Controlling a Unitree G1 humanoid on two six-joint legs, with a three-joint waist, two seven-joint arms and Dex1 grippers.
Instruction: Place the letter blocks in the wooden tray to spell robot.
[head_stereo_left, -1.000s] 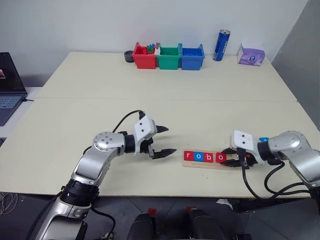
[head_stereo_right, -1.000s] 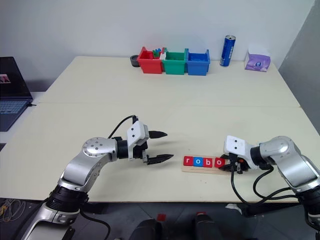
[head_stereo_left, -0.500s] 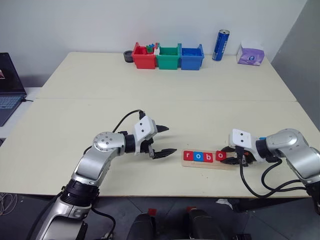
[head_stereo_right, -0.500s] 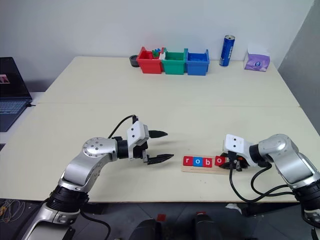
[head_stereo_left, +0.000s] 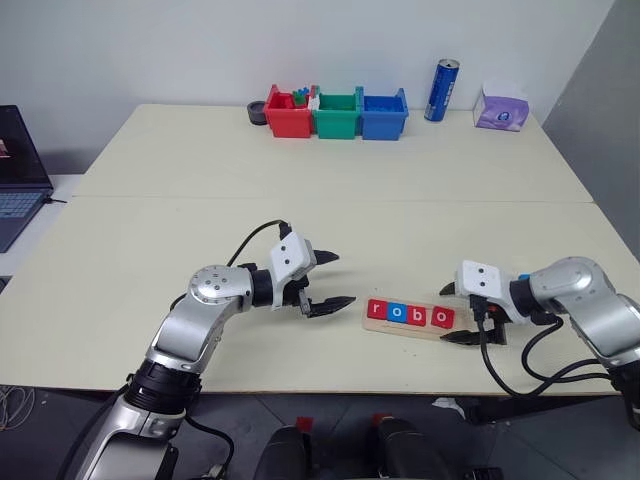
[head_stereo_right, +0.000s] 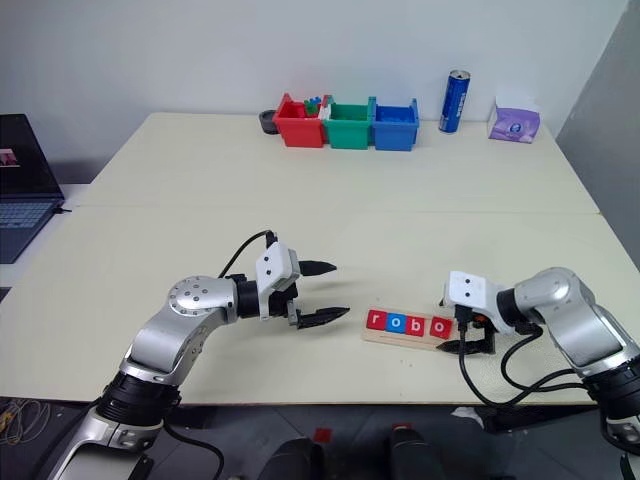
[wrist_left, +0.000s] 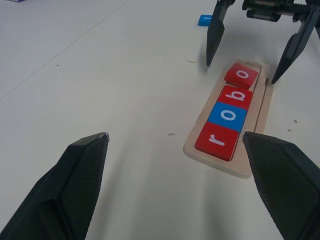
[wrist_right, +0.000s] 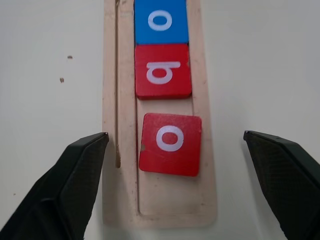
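The wooden tray (head_stereo_left: 405, 329) lies near the table's front edge, right of centre. In its groove sit a red r (head_stereo_left: 377, 311), a blue o (head_stereo_left: 398, 313), a red b (head_stereo_left: 419, 315) and a red o (wrist_right: 170, 144). The last one is slightly askew, a small gap from the b. My right gripper (head_stereo_left: 455, 313) is open at the tray's right end, one finger on each side of that red o, touching nothing. A blue letter block (wrist_left: 205, 20) lies on the table beyond the right gripper. My left gripper (head_stereo_left: 332, 280) hangs open and empty just left of the tray.
Red (head_stereo_left: 290, 112), green (head_stereo_left: 337, 113) and blue (head_stereo_left: 383, 112) bins stand in a row at the table's far edge. Right of them are a blue can (head_stereo_left: 441, 90) and a tissue pack (head_stereo_left: 502, 108). A laptop (head_stereo_left: 20, 170) sits off the left side.
My right gripper has opened and let go of the red o, which now lies in the tray beside the b. The left arm has not moved.
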